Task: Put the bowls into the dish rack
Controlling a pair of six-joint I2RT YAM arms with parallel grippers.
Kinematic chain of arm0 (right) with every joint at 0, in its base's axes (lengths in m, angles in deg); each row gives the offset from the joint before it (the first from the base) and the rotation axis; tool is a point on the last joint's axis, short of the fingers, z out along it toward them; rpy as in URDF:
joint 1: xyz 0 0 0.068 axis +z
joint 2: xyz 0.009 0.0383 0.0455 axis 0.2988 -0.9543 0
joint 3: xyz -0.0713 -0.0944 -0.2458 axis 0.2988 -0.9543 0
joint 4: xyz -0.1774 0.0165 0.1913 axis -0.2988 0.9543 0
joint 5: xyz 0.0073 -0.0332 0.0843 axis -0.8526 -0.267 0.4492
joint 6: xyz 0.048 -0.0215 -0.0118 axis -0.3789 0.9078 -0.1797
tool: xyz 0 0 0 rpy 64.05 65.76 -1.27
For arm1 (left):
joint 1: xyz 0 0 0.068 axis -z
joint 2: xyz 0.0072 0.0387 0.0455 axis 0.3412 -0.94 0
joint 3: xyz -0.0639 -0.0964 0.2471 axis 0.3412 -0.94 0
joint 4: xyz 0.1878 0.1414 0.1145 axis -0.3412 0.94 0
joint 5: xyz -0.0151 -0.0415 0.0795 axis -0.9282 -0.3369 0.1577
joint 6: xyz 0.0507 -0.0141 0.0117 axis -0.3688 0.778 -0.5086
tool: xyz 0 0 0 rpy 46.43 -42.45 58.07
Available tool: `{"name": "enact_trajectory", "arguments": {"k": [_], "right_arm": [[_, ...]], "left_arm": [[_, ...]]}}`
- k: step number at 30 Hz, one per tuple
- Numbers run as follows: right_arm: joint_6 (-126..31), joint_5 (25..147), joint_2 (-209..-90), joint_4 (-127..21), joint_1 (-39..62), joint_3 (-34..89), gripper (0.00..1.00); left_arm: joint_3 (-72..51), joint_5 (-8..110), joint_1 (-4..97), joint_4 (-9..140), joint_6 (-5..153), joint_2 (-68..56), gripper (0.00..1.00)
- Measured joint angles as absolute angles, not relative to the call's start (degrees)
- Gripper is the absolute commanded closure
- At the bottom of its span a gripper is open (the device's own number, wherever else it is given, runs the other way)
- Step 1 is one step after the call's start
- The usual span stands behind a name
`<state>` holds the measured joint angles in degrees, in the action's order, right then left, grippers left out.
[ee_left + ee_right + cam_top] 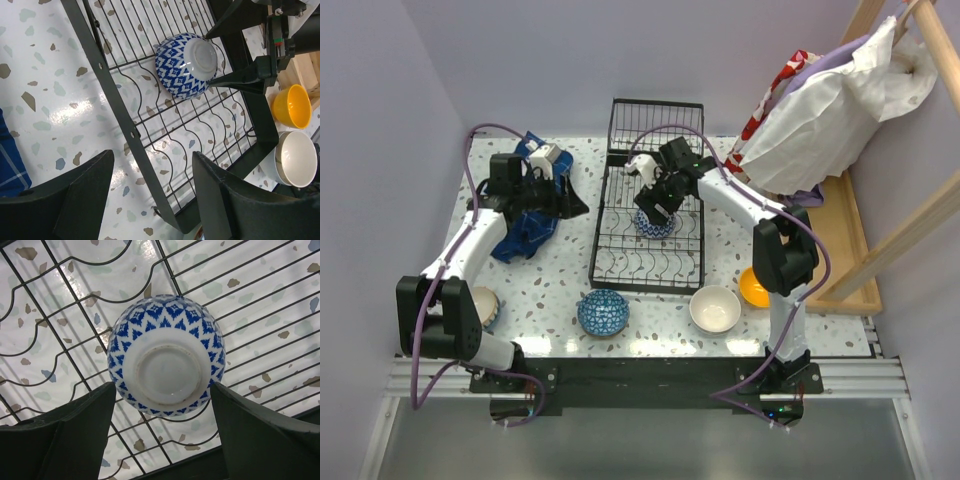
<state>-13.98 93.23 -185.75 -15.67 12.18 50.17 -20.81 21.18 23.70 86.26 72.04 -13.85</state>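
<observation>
top external: left arm's tips stand out past the dark blue cloth (525, 238), dark against the pale table. one bowl (486, 304) at the near-left edge is half covered by the left arm's elbow, pattern not readable. heaped fabric (820, 100) at far right covers the wooden tray's (848, 235) far end.

left wrist: white bowl (295, 159) cut by the frame edge, orange bowl (292, 106) just beyond it, both on the table outside the dish rack (131, 131).

right gripper (162, 435): jaws wide apart, one finger either side of the blue-patterned bowl (166, 356). tips sit right at its sides. whether they touch, can't tell.

that bowl lies in the rack's mid section among the curved tines, tipped over w/ its white foot ring toward the right wrist cam.

left gripper (152, 200): jaws apart, nothing between them, hanging over the table by the rack's left rail.

second blue-patterned bowl (603, 312) stands upright on the table, just in front of the rack's near end.
</observation>
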Motion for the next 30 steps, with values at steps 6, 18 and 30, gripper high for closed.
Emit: {"name": "enact_trajectory", "arguments": {"k": [6,18,30], "right_arm": [[-15.12,94.30,-188.26,-17.68,12.18,51.90,0.33],[-16.56,94.54,-189.84,-18.49,12.18,54.70,0.69],[-23.03,99.22,-185.01,-18.42,11.13,49.85,0.79]], "left_arm": [[-21.05,21.18,23.65,86.32,71.98,-13.85,0.32],[-23.43,21.11,23.30,86.41,71.87,-13.85,0.33],[-27.34,15.43,23.28,79.42,79.30,-14.52,0.34]]}}
